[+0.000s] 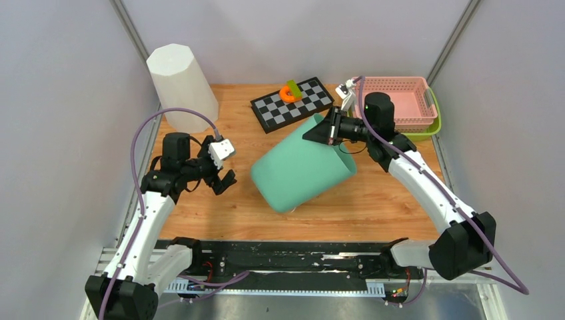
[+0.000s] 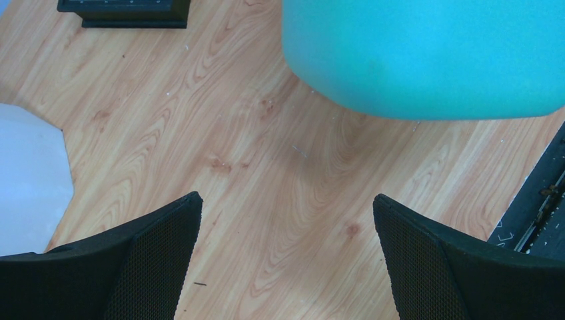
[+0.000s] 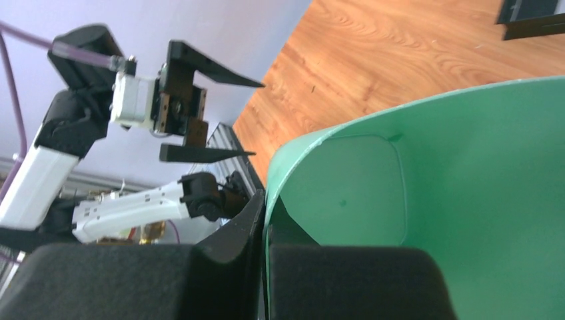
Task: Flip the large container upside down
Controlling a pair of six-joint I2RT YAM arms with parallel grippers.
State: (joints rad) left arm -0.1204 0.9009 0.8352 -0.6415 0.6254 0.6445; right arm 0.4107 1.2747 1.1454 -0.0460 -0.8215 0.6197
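Observation:
The large green container (image 1: 300,170) is tilted on its side in the middle of the wooden table, its base low at the near left and its open mouth raised toward the right. My right gripper (image 1: 331,130) is shut on the container's rim, one finger outside and one inside the wall; in the right wrist view the gripper (image 3: 265,200) pinches the thin green edge (image 3: 466,200). My left gripper (image 1: 223,167) is open and empty, just left of the container's base. In the left wrist view the gripper (image 2: 286,200) hovers over bare wood, the container (image 2: 426,60) ahead.
A white faceted container (image 1: 181,87) stands upside down at the back left. A chessboard (image 1: 293,107) with an orange piece (image 1: 290,92) lies at the back. A pink basket (image 1: 390,81) sits back right. The black rail (image 2: 540,207) borders the near edge.

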